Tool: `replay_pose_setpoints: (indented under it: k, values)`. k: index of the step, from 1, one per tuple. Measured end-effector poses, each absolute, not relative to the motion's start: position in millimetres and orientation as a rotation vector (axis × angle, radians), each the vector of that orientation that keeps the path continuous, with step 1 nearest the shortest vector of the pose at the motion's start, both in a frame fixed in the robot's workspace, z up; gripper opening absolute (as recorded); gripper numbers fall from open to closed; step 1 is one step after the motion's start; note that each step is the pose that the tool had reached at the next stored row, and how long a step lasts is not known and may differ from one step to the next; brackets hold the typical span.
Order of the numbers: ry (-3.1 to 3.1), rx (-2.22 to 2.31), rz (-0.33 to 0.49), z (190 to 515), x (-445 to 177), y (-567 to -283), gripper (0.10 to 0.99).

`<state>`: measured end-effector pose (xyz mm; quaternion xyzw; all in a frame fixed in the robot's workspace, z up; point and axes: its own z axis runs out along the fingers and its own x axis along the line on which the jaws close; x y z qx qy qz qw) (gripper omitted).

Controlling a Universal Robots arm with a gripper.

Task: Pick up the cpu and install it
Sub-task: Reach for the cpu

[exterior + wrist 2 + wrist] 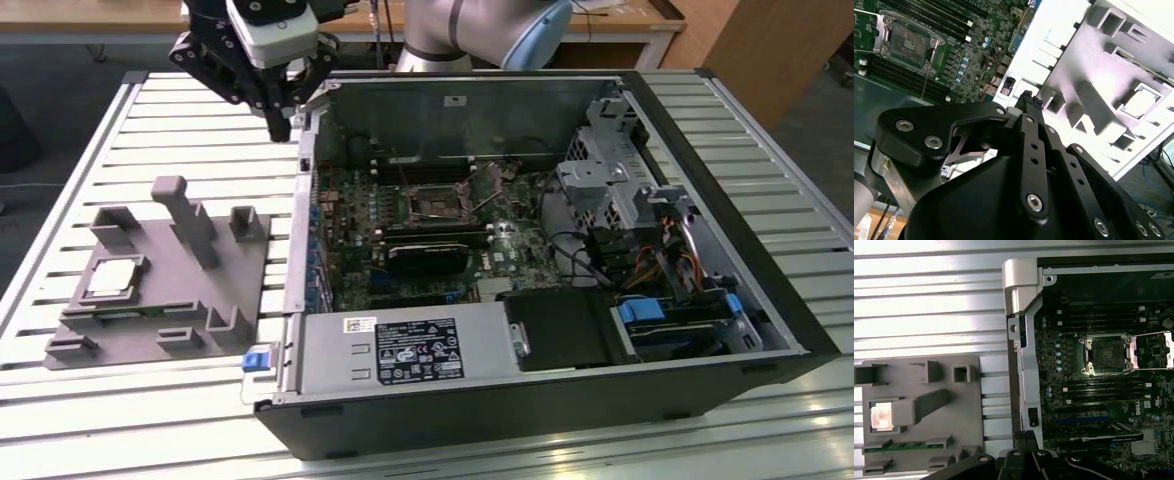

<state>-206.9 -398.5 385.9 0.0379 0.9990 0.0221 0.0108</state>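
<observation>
Hovering at the open steel case's [467,110] rim, the black gripper [279,130] had its ribbed fingertips [1029,98] pressed together, holding nothing. The cpu [114,280], a thin square with a pale shiny top, lay recessed in the matte grey fixture [160,300], well apart. The dark square socket [438,203] sat on the green motherboard [354,210], its metal frame swung open.

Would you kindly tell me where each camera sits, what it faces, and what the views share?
Exterior view: off the arm, looking down on the open black computer case; black gripper and pale arm show.
First wrist view: on the arm, looking down at the grey plastic fixture; gripper shows.
Second wrist view: on the arm, looking along the gripper.
All share the silvery square cpu in the fixture.
</observation>
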Motion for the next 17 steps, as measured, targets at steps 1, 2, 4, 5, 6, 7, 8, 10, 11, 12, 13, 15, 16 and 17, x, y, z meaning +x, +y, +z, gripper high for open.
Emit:
replay_pose_setpoints:
  k: [1, 2, 4, 5, 6, 7, 8, 10, 11, 12, 13, 15, 16, 17]
  values:
    - [3.117, 0.118, 0.069, 385.9, -207.2, -398.5, 0.106]
    - [3.117, 0.118, 0.069, 385.9, -207.4, -398.5, 0.106]
    - [3.117, 0.118, 0.069, 385.9, -207.8, -398.5, 0.106]
    - [3.117, 0.118, 0.069, 385.8, -208.0, -398.5, 0.106]
    - [3.117, 0.118, 0.069, 385.8, -208.2, -398.5, 0.106]
    - [3.117, 0.118, 0.069, 385.8, -208.4, -398.5, 0.106]
    - [3.117, 0.118, 0.069, 385.9, -208.5, -398.5, 0.106]
    - [3.117, 0.118, 0.069, 385.8, -209.0, -398.5, 0.106]
    - [3.117, 0.118, 0.069, 385.8, -209.2, -398.5, 0.106]
    - [3.117, 0.118, 0.069, 385.8, -209.5, -398.5, 0.106]
    - [3.117, 0.118, 0.069, 385.8, -209.9, -398.5, 0.106]
    - [3.117, 0.118, 0.069, 385.8, -210.7, -398.4, 0.106]
    - [3.117, 0.118, 0.069, 385.8, -211.1, -398.5, 0.106]
    - [3.117, 0.118, 0.069, 385.7, -211.6, -398.5, 0.106]
